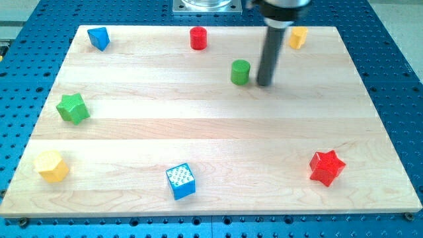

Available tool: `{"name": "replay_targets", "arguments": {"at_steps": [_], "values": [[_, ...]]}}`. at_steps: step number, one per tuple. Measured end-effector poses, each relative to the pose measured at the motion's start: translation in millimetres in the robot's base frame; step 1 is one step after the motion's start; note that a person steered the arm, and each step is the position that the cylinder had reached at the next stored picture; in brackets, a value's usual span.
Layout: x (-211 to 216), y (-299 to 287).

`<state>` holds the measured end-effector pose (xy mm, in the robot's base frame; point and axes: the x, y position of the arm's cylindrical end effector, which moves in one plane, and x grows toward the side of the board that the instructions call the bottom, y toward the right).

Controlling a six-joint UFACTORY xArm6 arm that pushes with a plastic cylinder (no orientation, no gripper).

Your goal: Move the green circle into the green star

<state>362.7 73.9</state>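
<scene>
The green circle [240, 71], a short cylinder, stands on the wooden board in the upper middle of the view. The green star [73, 108] lies far off at the view's left edge, at mid height. My tip [264, 84] rests on the board just to the right of the green circle, with a small gap between them. The dark rod rises from it toward the view's top.
A red cylinder [198, 38] and a blue block [99, 38] sit along the top, with a yellow block [298, 37] behind the rod. A yellow hexagon [51, 165], a blue cube [180, 181] and a red star [326, 167] lie along the bottom. The board [211, 132] is bordered by blue perforated table.
</scene>
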Motion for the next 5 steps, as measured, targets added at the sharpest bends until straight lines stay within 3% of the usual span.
{"name": "replay_targets", "arguments": {"at_steps": [1,2,3,4,5], "values": [[19,-122],[20,-41],[-15,-15],[-26,-85],[8,-213]]}}
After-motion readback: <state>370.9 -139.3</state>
